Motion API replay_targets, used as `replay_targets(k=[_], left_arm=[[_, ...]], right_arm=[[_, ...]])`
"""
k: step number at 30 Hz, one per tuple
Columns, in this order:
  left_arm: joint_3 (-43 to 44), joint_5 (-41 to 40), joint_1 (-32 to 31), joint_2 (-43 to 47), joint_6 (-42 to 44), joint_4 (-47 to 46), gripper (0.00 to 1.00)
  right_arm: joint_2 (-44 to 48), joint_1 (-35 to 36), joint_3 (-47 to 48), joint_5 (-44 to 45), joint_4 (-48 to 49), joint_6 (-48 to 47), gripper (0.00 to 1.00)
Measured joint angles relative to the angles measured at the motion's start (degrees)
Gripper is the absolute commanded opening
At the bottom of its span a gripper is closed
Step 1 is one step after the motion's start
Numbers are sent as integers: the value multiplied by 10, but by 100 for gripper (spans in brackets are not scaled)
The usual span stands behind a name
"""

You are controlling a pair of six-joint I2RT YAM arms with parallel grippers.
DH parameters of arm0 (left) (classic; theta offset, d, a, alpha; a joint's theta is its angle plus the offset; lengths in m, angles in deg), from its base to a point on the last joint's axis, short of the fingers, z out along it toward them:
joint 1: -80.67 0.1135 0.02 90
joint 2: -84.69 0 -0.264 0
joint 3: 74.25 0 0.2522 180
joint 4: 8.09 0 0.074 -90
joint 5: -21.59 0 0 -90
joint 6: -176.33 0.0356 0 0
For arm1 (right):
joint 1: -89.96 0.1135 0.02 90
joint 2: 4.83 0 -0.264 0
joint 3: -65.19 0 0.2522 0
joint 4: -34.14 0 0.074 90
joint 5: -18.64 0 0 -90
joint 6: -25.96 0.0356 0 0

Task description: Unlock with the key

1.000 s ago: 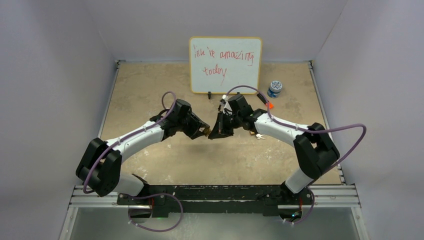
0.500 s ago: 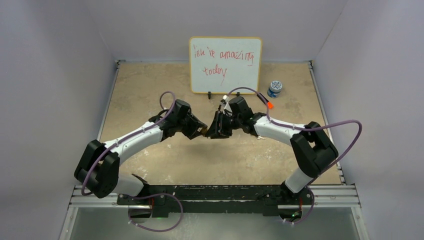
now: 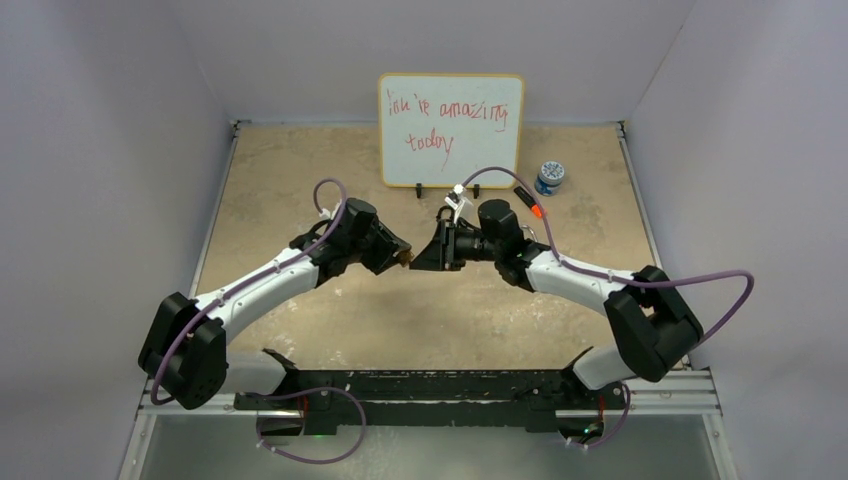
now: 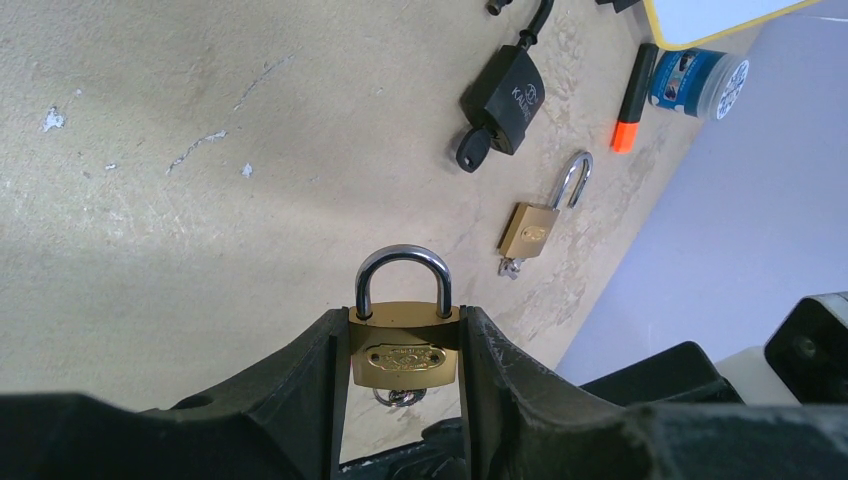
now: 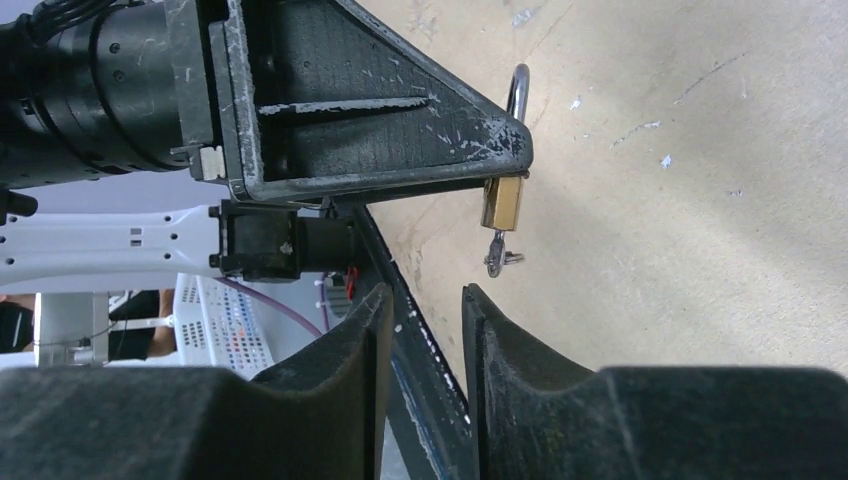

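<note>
Brass padlock [image 4: 404, 350] with steel shackle: clamped in left gripper [image 4: 403, 330], held in the air just before the white dry-erase board [image 3: 451, 128]. Keyhole carries small silver key [image 5: 497, 259]. Right gripper [image 5: 424, 295] is reaching in: fingers apart, empty, short of the key. Shackle looks closed, so a grip and turn probably remain. Long axis shackle-to-key; key end faces right gripper.

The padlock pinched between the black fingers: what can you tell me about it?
The padlock is small, with a brass-coloured body bearing an oval embossed plate and a shiny steel shackle, which looks closed. The left fingers clamp its two sides. A key sticks out of its underside; nothing else touches it.
</note>
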Motion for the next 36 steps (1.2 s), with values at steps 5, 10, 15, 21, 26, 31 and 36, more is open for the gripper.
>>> replay_targets(k=[5,10,15,21,26,31,36], left_arm=[[0,-1,0,0,4,0,19],[0,-1,0,0,4,0,19],[0,0,0,0,4,-2,19],[-2,1,0,0,3,-6,19],[-6,0,2,5,3,-9,18],[-6,1,4,12,3,-12,18],[-9,0,9,32,0,-20,17]], right_arm=[[-2,0,3,3,4,-7,33],[-12,0,14,30,-26,-21,36],[-25,0,18,42,-42,-26,24],[-53,0,33,26,-37,-13,3],[-63,0,37,9,-27,9,0],[-64,-2,37,-1,-13,40,0],[-64,-9,30,-7,35,109,0]])
